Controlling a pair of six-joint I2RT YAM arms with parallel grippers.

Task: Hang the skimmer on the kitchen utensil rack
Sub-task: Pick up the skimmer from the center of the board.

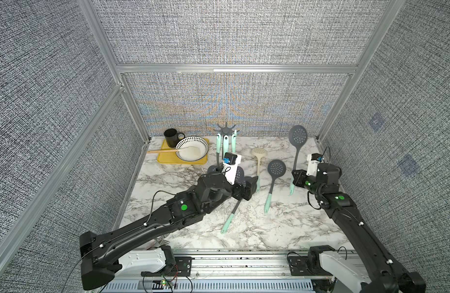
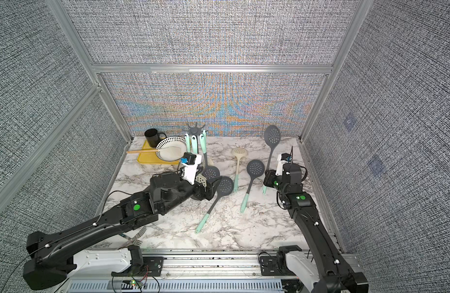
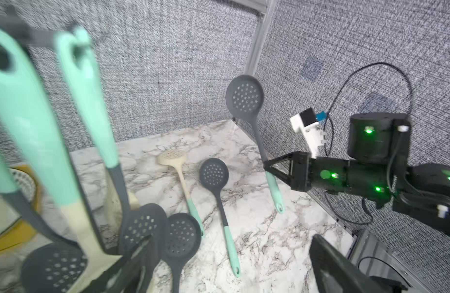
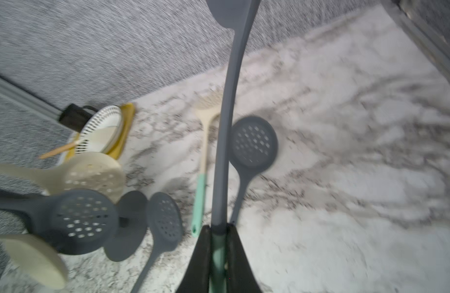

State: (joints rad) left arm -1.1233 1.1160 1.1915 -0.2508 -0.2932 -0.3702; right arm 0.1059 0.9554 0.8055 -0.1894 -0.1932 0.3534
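Just inside the right edge of the surface [image 1: 282,228], the skimmer [image 1: 298,135] stood upright, its grey perforated head raised close to the right wall and back corner and its mint handle end pointing down. The right end effector [image 1: 294,176] was pressed together on the shaft where grey met mint. In the right wrist view both fingers [image 4: 201,258] lay tight against the handle.

The kitchen utensil rack [image 1: 226,128] stood well apart from it at the back edge, left of centre, with three mint-handled utensils hanging from its crown. The left end effector [image 2: 210,189] sat in front of the rack, spread wide and holding nothing.

Between the rack and the held skimmer lay a cream skimmer [image 1: 258,153] and a grey skimmer [image 1: 276,168]. A third skimmer [image 1: 229,222] lay partly under the left arm. Bare marble lay open along the front and front right.

A yellow tray [image 1: 165,159] carrying a bowl [image 1: 192,148] and a black mug [image 1: 171,137] filled the back left corner. Round green dots [image 1: 184,207] marked both arms.
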